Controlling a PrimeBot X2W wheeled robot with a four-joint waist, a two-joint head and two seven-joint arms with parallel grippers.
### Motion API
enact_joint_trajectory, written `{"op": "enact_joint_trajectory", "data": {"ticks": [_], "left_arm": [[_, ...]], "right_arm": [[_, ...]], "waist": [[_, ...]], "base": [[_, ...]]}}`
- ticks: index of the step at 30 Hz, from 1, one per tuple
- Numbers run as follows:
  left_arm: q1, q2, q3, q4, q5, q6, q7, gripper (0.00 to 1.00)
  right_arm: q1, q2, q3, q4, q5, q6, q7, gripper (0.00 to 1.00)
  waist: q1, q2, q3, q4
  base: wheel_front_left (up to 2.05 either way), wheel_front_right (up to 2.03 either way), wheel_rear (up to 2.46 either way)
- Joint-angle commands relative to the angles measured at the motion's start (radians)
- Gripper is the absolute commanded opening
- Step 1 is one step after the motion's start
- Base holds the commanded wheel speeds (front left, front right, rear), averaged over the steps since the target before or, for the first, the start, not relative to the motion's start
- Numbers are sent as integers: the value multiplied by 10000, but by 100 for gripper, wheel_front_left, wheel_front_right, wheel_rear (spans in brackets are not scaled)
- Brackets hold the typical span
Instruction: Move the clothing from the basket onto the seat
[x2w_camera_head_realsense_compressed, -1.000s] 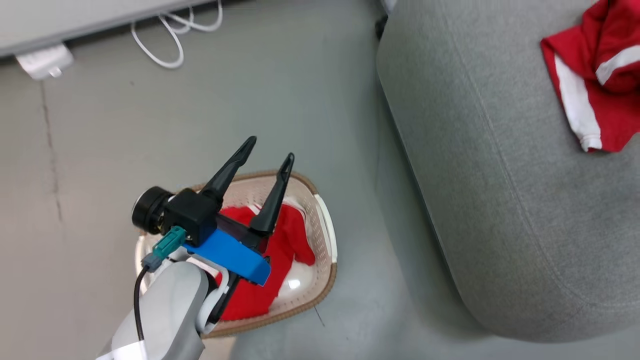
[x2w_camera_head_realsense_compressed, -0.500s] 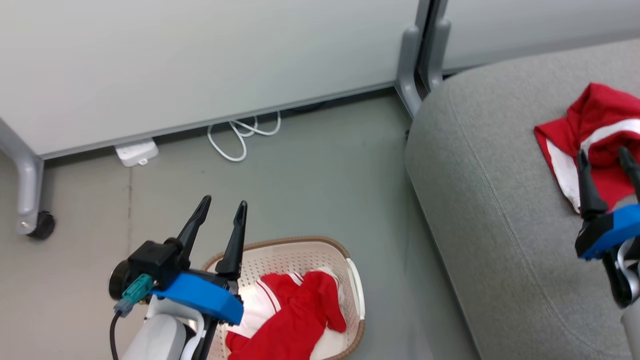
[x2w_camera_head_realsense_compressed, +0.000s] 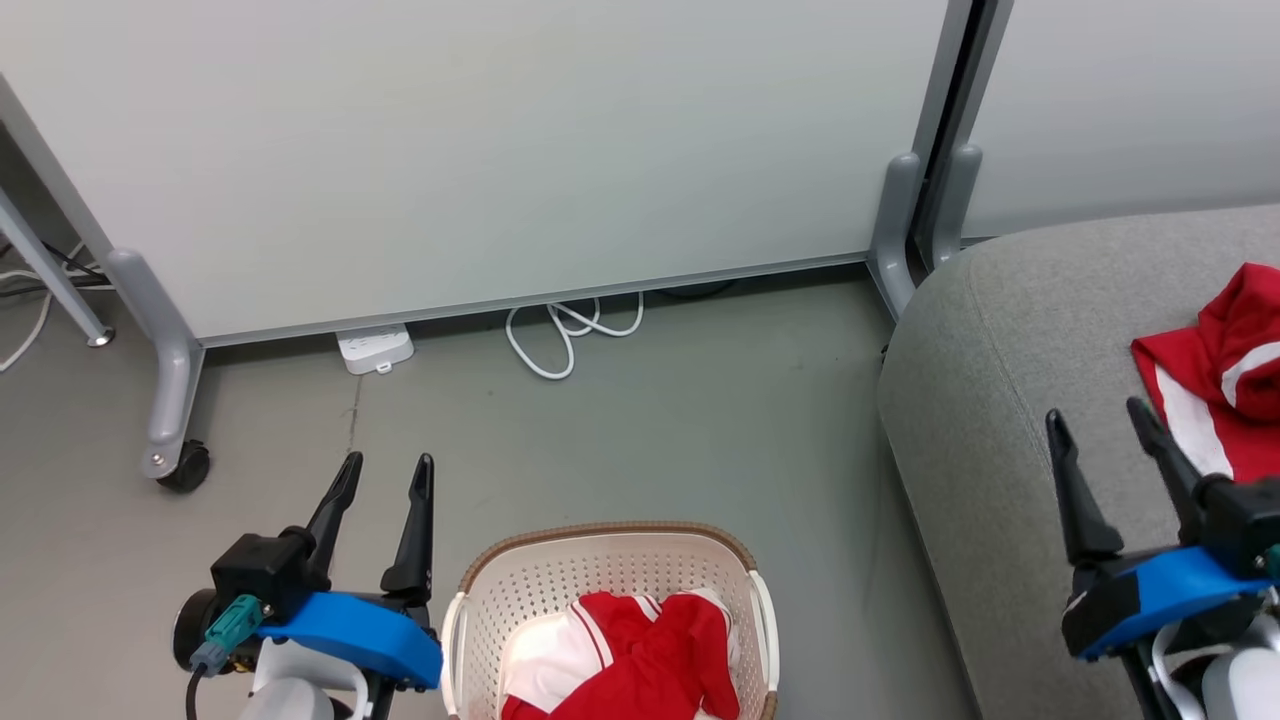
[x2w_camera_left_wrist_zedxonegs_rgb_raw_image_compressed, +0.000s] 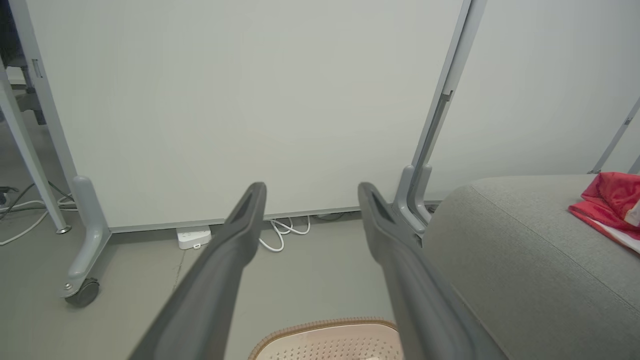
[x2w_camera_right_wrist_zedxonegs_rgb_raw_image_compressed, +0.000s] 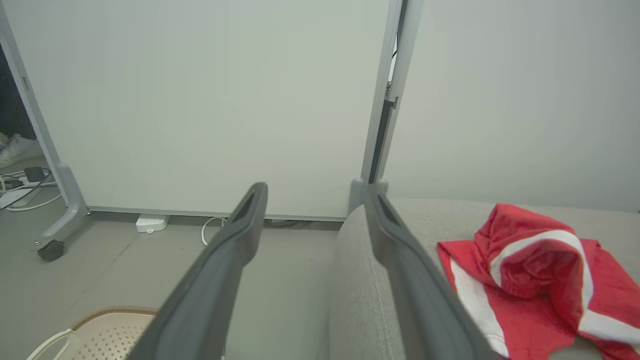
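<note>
While red-and-white clothing (x2w_camera_head_realsense_compressed: 640, 655) lies heaped in the basket (x2w_camera_head_realsense_compressed: 600, 530) at 6 o'clock of the head view, one more red garment (x2w_camera_head_realsense_compressed: 1215, 385) sits on the seat (x2w_camera_head_realsense_compressed: 1000, 400) at 3 o'clock. Basket stands on floor (x2w_camera_head_realsense_compressed: 700, 420), at seat's 8 o'clock, apart from it.

Left gripper (x2w_camera_head_realsense_compressed: 389, 460) at 7 o'clock, just beside basket's left rim; jaws spread, nothing between them.

Right gripper (x2w_camera_head_realsense_compressed: 1093, 410) at 4 o'clock, against the seat; jaws spread, empty, garment just past its right finger.

White cable (x2w_camera_head_realsense_compressed: 560, 335) and power strip (x2w_camera_head_realsense_compressed: 374, 350) at 9 o'clock, under the panel (x2w_camera_head_realsense_compressed: 500, 150).
</note>
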Motion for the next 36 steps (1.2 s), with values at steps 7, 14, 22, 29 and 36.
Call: {"op": "enact_joint_trajectory", "data": {"ticks": [7,14,22,29,36], "left_arm": [[265,3,355,248,138,-21,-28,100],[311,-70,480,297,200,-22,-30,100],[136,-174,370,309,199,-23,-30,100],[32,-242,253,314,102,-23,-30,100],[-469,-177,64,377,73,-23,-30,100]], "right_arm": [[979,614,-126,-955,-88,1,439,100],[1349,904,-6,-1201,-27,1,562,100],[1348,938,-40,-1249,-133,1,591,100],[975,990,64,-1199,-186,1,501,100],[147,930,505,-1494,-128,1,474,100]], "waist": [[2,0,-151,111],[2,0,-118,94],[2,0,51,162],[2,0,498,77],[2,0,1932,-460]], "base": [[0,0,0],[0,0,0],[0,0,0],[0,0,0],[0,0,0]]}}
